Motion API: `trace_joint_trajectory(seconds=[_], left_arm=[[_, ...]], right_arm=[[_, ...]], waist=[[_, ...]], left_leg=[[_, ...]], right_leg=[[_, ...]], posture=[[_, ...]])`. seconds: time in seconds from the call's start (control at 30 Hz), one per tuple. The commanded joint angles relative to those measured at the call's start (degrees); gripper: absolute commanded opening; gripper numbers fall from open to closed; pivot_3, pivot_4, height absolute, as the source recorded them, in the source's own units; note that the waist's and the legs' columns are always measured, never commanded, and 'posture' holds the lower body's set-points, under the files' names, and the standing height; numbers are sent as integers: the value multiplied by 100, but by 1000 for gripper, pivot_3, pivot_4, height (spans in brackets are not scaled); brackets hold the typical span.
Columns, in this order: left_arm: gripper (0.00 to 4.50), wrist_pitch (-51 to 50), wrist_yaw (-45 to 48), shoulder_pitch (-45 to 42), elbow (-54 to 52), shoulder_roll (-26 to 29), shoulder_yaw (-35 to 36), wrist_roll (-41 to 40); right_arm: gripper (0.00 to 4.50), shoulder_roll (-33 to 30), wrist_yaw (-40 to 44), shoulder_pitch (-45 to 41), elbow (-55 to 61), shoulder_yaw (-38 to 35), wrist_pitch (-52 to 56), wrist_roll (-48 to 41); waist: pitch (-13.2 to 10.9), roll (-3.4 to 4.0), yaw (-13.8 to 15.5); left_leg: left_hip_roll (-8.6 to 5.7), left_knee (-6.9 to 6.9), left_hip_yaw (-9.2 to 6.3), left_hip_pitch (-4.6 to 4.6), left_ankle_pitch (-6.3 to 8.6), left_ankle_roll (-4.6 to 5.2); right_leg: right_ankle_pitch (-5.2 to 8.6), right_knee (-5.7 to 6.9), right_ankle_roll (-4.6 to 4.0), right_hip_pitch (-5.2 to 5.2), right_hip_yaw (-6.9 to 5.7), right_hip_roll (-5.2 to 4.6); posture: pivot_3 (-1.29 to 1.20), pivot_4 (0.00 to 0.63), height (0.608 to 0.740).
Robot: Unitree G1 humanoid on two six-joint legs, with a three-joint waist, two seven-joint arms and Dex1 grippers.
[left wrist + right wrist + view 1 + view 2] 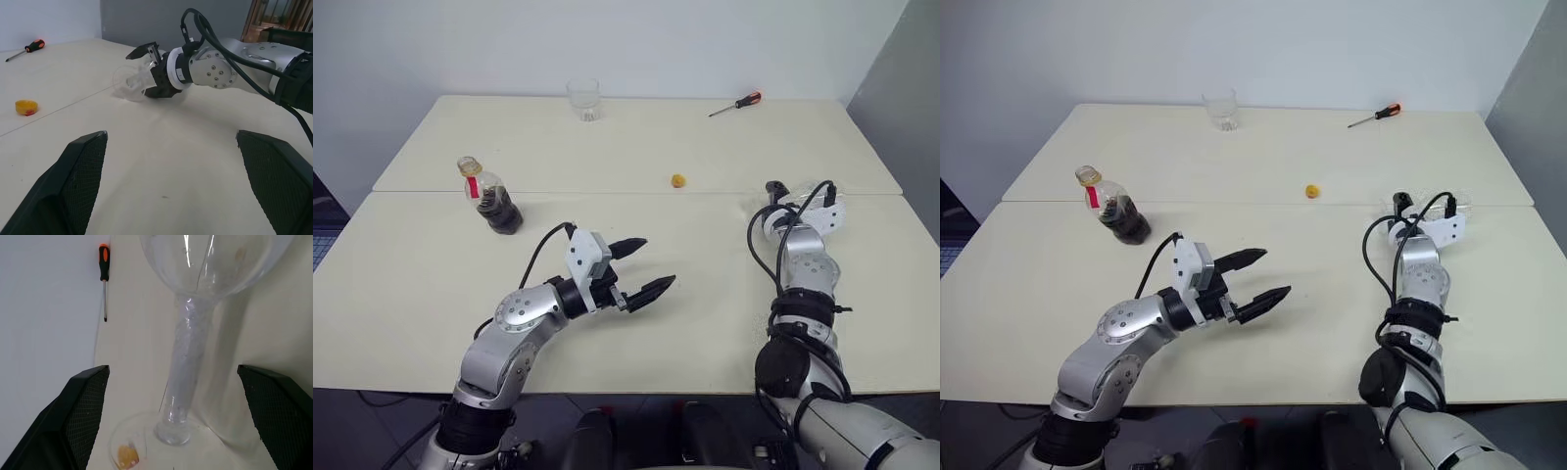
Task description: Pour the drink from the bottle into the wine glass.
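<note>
Nothing is poured: your wide-open, empty right gripper [146, 66] straddles the wine glass [188, 362]; the uncapped bottle [491, 201] waits at ten o'clock, left gripper [640, 267] open, empty.

Bright, even overhead light, soft faint shadows, sharp focus throughout.

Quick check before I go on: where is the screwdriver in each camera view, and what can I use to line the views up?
Left eye view: screwdriver near the table's far edge, right of centre.
Right eye view: screwdriver in the same spot, far right of centre.
Left wrist view: screwdriver far off by the wall, beyond the yellow cap.
Right wrist view: screwdriver past the wine glass, level with its bowl.
Shared landmark: the yellow cap, mid-table, nearer than the screwdriver.
</note>
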State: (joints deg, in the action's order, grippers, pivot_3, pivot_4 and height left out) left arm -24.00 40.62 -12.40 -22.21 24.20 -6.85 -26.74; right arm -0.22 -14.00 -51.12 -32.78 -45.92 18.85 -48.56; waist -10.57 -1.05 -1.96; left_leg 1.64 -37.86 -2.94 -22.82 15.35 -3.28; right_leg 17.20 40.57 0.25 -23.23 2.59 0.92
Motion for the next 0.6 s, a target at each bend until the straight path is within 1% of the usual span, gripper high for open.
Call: trace_joint_trajectory(seconds=[0.03, 0.17, 0.27, 0.37, 0.6], left_arm=[[4487, -26, 15, -154, -92, -2, 60, -48], [4487, -57, 21, -218, -78, 4, 71, -41], [4500, -70, 16, -241, -83, 10, 79, -38], [4500, -71, -12, -265, -87, 8, 90, -15], [4500, -63, -113, -235, -130, -4, 119, 19]], right_arm=[[4500, -191, 295, -275, -571, 18, -359, -70], [4500, -363, 551, -463, -1190, 34, -654, -18], [3915, -436, 613, -507, -1400, 107, -821, 71], [2907, -486, 726, -465, -1381, 427, -839, 344], [496, -516, 796, -442, -1301, 765, -837, 609]], waist=[[0, 0, -2], [0, 0, -5], [0, 0, -4], [-1, 1, -5], [-4, 7, 1]], left_leg=[[0, 0, 0, 0, 0, 0], [0, 0, 2, 2, 0, 0], [1, 0, 1, 1, 0, 0], [2, 0, 3, 0, 0, 0], [4, 0, 2, -1, 0, 0]], right_leg=[[0, 0, 0, 0, 0, 0], [0, 0, 0, 1, 2, 0], [-1, 0, -1, 1, 1, 0], [-1, 0, -1, 1, 5, 0], [-1, 0, -1, 0, 5, -3]], posture=[[0, 150, 740], [0, 150, 740], [0, 150, 740], [0, 150, 740], [0, 150, 740]])
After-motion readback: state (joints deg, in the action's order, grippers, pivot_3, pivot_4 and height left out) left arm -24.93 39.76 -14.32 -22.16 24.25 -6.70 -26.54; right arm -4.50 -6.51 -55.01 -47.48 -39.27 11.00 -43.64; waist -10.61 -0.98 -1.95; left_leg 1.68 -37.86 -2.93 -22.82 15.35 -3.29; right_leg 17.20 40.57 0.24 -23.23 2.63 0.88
